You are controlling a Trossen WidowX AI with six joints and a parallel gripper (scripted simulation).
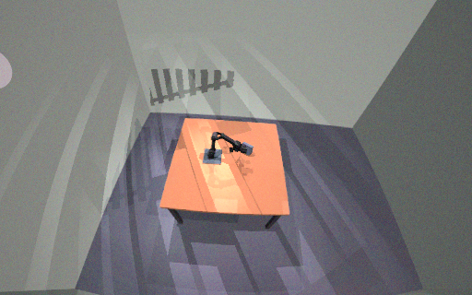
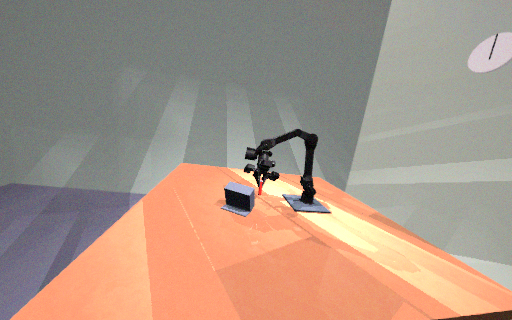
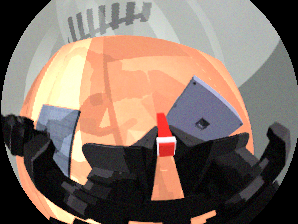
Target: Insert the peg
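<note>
Peg (image 3: 162, 137) is clamped in the gripper (image 3: 162, 152) right now, red and slim, sticking out forward from between the dark fingers in the wrist view. From the exterior camera the same peg (image 2: 260, 187) hangs below the gripper (image 2: 260, 176) with its lower end pointing down and lifted off the orange table (image 2: 240, 260), so it's in the air, not resting on anything.

The sloped panel (image 3: 202, 113) shows up in the wrist view as a bluish-grey slab just to the right of the peg tip, and you can make out a small dark hole (image 3: 202, 123) in its face. The peg isn't in the hole, it sits beside the panel's near edge in that view. In the exterior shot the panel (image 2: 239, 197) is a small grey block on the table, just left of the peg, close but apart.

The arm's base plate (image 2: 306, 203) sits on the table to the right of that in the exterior view, with the arm arching up and over toward the panel. In the top view everything is tiny; the gripper (image 1: 241, 148) and panel (image 1: 247, 147) nearly overlap, and I can't pick out the peg there
</note>
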